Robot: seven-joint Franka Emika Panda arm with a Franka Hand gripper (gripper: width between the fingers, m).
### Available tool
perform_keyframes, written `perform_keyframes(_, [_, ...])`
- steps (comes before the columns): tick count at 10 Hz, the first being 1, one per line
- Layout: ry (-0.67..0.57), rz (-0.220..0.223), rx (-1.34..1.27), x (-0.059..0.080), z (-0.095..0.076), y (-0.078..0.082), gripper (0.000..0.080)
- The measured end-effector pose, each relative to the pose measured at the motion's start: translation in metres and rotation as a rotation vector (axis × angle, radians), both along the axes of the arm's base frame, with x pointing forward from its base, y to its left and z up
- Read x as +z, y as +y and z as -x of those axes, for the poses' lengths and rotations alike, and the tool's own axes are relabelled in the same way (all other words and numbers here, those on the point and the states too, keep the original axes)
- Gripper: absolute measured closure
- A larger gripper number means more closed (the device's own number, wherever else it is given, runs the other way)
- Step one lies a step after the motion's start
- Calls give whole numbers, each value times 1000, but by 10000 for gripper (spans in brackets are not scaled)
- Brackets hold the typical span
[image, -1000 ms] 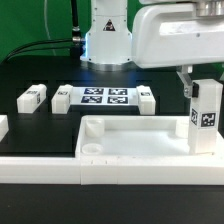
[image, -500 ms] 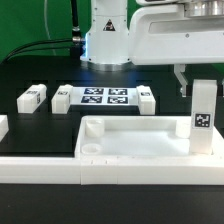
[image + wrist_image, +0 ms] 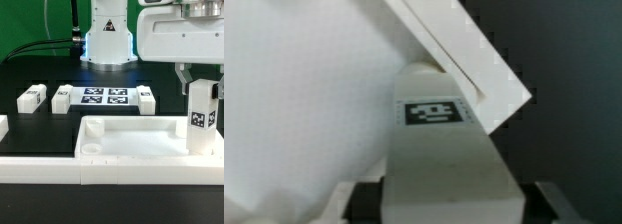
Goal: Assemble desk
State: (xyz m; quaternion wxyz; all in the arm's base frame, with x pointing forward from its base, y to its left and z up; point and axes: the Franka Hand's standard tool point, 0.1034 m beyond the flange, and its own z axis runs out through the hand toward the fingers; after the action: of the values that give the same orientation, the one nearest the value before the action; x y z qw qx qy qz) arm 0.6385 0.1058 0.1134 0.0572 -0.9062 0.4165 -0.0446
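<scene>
Nearest the exterior camera, border wall [image 3: 40, 165]: a long low white strip running across the front.
Desk top [image 3: 130, 125]: I see the white tray lying flat just behind the wall, rim up, with a round socket [image 3: 90, 150] in its near corner on the exterior view's left.
Upright leg [image 3: 204, 125]: it stands in the tray's corner on the exterior view's right, with its tag [image 3: 203, 118] facing the camera. Half a second ago the tag sat a touch lower and squarer on; now it reads slightly skewed, so I take the post to have turned a little.
Gripper [image 3: 201, 85]: it comes down from above with one finger on each side of the leg's top. Half a second ago it sat at the same height, with only one finger showing beside the post.
Wrist view: the leg [image 3: 438, 150] fills the space between the fingers [image 3: 363, 198], its tag [image 3: 432, 110] in sight and the desk top [image 3: 295, 90] beyond. From here I judge the jaws pressed against the post.
Loose legs: one at the exterior view's left edge [image 3: 2, 125], then three lying flat farther back [image 3: 33, 97] [image 3: 62, 98] [image 3: 146, 98], placed as before.
Marker board [image 3: 104, 96]: flat between the two inner loose legs.
Arm base [image 3: 108, 40]: farthest back, behind the board.
</scene>
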Motion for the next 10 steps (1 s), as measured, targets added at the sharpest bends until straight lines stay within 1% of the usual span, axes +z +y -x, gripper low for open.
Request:
perform_keyframes(1, [3, -1, -23, 0, 0, 0, 509])
perform_keyframes(2, [2, -2, -12, 0, 0, 1, 404])
perform_keyframes(3, [1, 1, 10, -1, 0, 0, 404])
perform_keyframes(4, [-4, 16, 110, -1, 0, -2, 222])
perform_keyframes(5, [-7, 24, 155, -1, 0, -2, 222])
perform_keyframes(6, [-4, 59, 281, 1, 0, 1, 164])
perform_keyframes(7, [-8, 86, 486, 3, -3, 1, 154])
perform_keyframes(8, [-15, 94, 551, 4, -6, 2, 154])
perform_keyframes(10, [-20, 113, 716, 3, -5, 4, 151])
